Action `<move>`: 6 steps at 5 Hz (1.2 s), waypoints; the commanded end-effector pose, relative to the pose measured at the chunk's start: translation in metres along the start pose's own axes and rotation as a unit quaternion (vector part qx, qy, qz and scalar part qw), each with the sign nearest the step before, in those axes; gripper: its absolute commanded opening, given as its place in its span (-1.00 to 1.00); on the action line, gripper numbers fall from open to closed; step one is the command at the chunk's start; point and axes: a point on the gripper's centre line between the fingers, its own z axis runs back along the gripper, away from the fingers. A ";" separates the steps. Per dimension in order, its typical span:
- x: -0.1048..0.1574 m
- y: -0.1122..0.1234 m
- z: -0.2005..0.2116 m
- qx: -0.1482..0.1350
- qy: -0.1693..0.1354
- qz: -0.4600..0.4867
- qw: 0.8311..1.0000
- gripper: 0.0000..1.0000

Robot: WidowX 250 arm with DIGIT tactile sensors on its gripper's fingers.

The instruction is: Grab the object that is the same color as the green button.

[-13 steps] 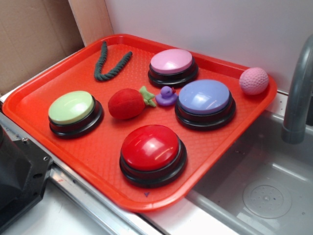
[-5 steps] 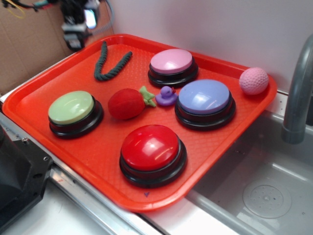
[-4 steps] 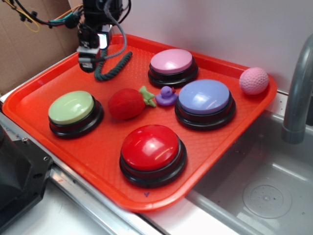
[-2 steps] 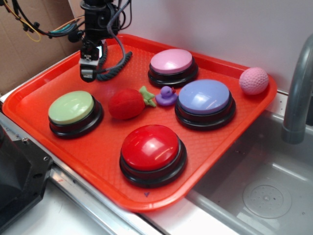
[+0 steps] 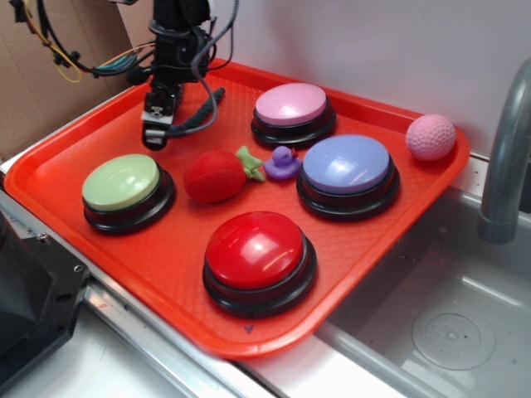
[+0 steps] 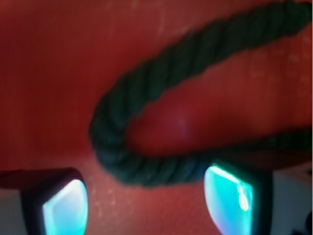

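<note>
Nearest the exterior camera, the red button (image 5: 260, 259) is seen on the tray (image 5: 91, 240), with the green button (image 5: 126, 190) to its left. Behind these, the strawberry (image 5: 214, 175), duck (image 5: 283, 163) and blue button (image 5: 348, 172) are lined up across the tray. Farther back, the hand (image 5: 156, 136) is lowered onto the tray's rear left area, directly behind the green button. The rope (image 5: 202, 114) is largely hidden by the arm; only one strand is shown to the hand's right. The pink button (image 5: 293, 111) and ball (image 5: 431, 136) are placed farthest back.

In the wrist view, the fingers (image 6: 61, 203) are set wide apart and are cut off by the lower edge. The bend of the rope (image 6: 110, 147) is seen blurred between and just above them, with nothing gripped. Contact with the right finger cannot be determined.
</note>
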 end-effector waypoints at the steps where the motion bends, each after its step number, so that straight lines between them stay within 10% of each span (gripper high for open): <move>1: 0.024 -0.012 0.008 0.019 -0.055 -0.013 0.998 1.00; 2: 0.026 -0.014 0.002 -0.013 -0.052 -0.024 0.998 1.00; 3: 0.019 -0.012 -0.005 -0.030 -0.056 0.007 0.998 -1.00; 6: -0.009 -0.008 0.038 0.047 -0.066 0.206 0.975 -1.00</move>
